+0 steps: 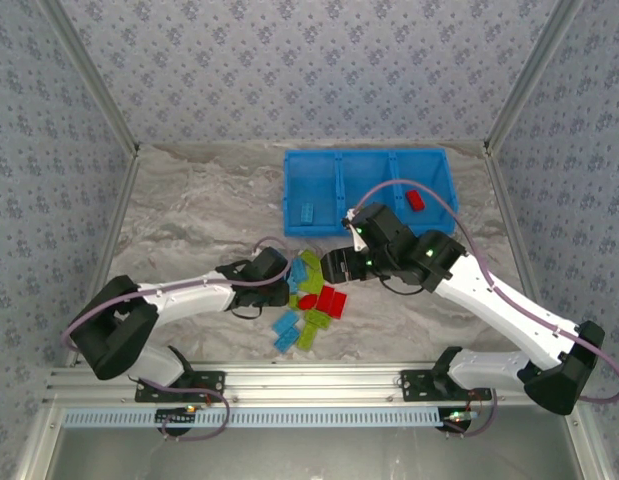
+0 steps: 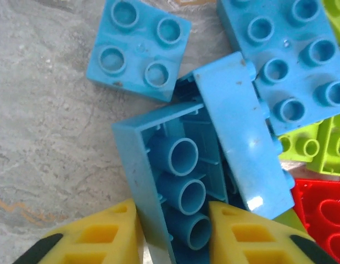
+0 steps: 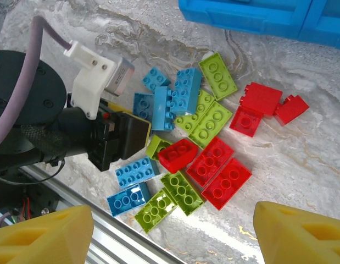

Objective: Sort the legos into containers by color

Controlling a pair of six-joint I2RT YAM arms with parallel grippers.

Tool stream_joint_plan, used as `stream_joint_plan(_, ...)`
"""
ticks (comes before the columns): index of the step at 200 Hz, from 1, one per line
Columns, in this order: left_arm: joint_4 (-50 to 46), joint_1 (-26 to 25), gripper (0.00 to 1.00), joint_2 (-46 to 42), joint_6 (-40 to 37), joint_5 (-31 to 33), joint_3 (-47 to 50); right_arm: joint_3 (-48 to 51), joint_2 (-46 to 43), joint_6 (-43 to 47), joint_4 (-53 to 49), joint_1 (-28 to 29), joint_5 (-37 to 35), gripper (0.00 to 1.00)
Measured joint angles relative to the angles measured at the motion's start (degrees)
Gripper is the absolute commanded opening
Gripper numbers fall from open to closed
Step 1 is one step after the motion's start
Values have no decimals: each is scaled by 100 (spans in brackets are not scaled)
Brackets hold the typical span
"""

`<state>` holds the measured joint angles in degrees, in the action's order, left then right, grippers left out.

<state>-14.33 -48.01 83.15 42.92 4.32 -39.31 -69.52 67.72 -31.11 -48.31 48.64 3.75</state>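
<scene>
1. Heaped on the worktop (image 1: 189,210) near the tray (image 1: 289,190): blue, green and red bricks (image 3: 213,165)
2. Clamped between the left fingers (image 2: 98,242): an upturned blue brick (image 2: 180,181), among others
3. Spread wide over the heap, holding nothing: the right fingers (image 3: 43,236)
4. In the tray: a lone blue brick (image 1: 306,212) in the left compartment, a red brick (image 1: 416,199) in the right

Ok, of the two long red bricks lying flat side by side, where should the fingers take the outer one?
Probably by its two short ends, straight from above. The outer red brick lies flat, hollow side up, with one long side tight against its red neighbour, so no finger fits between; the ends look freer, though a lime green brick sits close to one.
</scene>
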Motion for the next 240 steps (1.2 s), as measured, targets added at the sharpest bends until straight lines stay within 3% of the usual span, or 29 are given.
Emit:
stream_joint_plan(27,-96,0,18,-208,22,42,68,48,-2,-59,-31,42,31,79)
stream_joint_plan(56,-457,0,16,-994,-55,153,22,48,-13,-98,-31,42,33,79)
stream_joint_plan(87,-699,0,17,-1309,-426,321,-887,48,-94,-114,-24,42,9,79)
stream_joint_plan(109,-763,17,17,-765,-890,551,-2050,142,-234,-170,55,42,-13,79)
stream_joint_plan(149,-651,426,20,1235,-1659,796,-4162,214,-372,-282,13,44,-81,79)
stream_joint_plan(158,-643,568,23,1626,-1746,791,-4430,214,-437,-302,-7,48,-109,79)
stream_joint_plan(184,-686,883,44,2559,-2037,772,-5007,221,-743,-348,-83,52,-223,79)
stream_joint_plan(208,-741,938,60,2841,-2124,686,-5189,319,-1040,-455,-87,52,-354,79)
stream_joint_plan(240,-728,901,64,2734,-2192,531,-5283,529,-1152,-579,-83,52,-461,79)
